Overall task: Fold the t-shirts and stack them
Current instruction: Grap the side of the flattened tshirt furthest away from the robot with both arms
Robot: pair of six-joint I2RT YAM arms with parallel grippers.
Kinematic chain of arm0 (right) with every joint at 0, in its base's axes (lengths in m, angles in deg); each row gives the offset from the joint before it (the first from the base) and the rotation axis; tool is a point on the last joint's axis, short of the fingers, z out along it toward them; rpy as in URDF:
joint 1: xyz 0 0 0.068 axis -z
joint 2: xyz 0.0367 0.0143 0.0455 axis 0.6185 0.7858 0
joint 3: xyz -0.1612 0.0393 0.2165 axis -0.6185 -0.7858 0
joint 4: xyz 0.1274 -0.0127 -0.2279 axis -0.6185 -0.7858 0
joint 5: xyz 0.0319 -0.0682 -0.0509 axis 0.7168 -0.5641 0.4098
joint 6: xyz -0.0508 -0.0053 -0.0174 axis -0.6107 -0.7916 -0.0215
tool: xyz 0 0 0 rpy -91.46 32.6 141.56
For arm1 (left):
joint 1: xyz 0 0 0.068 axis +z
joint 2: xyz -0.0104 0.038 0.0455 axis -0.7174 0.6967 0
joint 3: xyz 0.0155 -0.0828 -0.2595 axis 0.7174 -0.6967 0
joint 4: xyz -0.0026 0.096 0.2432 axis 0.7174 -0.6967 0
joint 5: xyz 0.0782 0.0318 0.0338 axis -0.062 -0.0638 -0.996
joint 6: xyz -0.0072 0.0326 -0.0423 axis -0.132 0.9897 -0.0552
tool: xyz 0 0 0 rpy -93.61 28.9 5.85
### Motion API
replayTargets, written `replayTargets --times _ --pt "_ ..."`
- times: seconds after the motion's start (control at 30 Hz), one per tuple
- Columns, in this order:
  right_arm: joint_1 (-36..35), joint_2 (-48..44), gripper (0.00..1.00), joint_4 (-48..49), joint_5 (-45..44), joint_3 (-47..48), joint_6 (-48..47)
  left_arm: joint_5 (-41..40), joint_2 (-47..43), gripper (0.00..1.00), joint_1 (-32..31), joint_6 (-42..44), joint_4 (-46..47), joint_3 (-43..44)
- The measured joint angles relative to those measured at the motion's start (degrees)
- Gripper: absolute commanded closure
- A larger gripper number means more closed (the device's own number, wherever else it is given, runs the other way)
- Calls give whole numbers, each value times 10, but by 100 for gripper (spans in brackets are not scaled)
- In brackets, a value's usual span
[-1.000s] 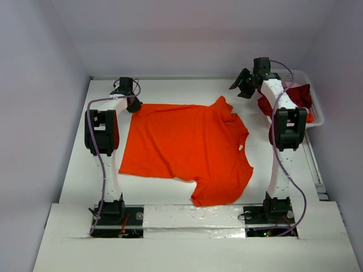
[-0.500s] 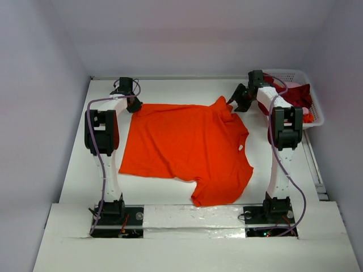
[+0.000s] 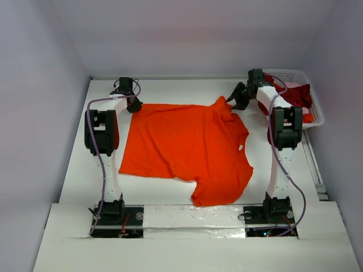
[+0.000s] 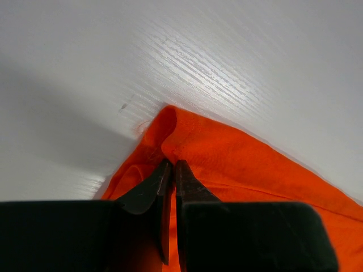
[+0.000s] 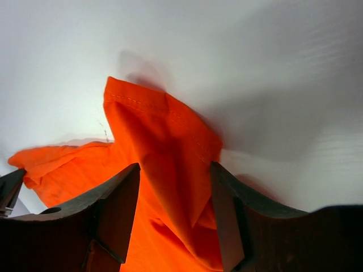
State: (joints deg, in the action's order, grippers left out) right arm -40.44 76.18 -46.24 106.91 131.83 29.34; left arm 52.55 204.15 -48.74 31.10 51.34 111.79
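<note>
T-shirt [image 3: 187, 147], orange, spread flat across the tabletop [image 3: 76, 170]: I see my left pincer [image 4: 171, 165] clenched on its far left corner, my right pincer [image 5: 174, 168] parted astride its far right sleeve, not yet gripping.

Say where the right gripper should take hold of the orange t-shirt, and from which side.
Grip the far right sleeve, coming down from above at the shirt's far right edge. That sleeve is bunched up into a ridge that sits between the right gripper's open jaws; the rest of the orange t-shirt lies flat.
</note>
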Motion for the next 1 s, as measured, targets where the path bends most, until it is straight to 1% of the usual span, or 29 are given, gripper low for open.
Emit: replayTargets --times 0.23,0.33,0.43,0.57,0.67,0.87,1.0 --pt "0 1 44 11 0 9 12 2 0 100 0 0 -4 2" --pt "-1 1 44 10 -19 8 23 2 0 100 0 0 -8 6" --pt "-1 -6 44 16 -38 -15 33 2 0 100 0 0 -9 7" --pt "-6 -7 44 17 -46 -19 39 2 0 100 0 0 -13 8" --pt "-6 2 44 5 -46 2 41 3 0 100 0 0 -13 8" --pt "-6 30 44 -8 -45 75 43 4 0 100 0 0 -14 8" --pt "-6 37 44 -13 -47 95 46 4 0 100 0 0 -15 8"
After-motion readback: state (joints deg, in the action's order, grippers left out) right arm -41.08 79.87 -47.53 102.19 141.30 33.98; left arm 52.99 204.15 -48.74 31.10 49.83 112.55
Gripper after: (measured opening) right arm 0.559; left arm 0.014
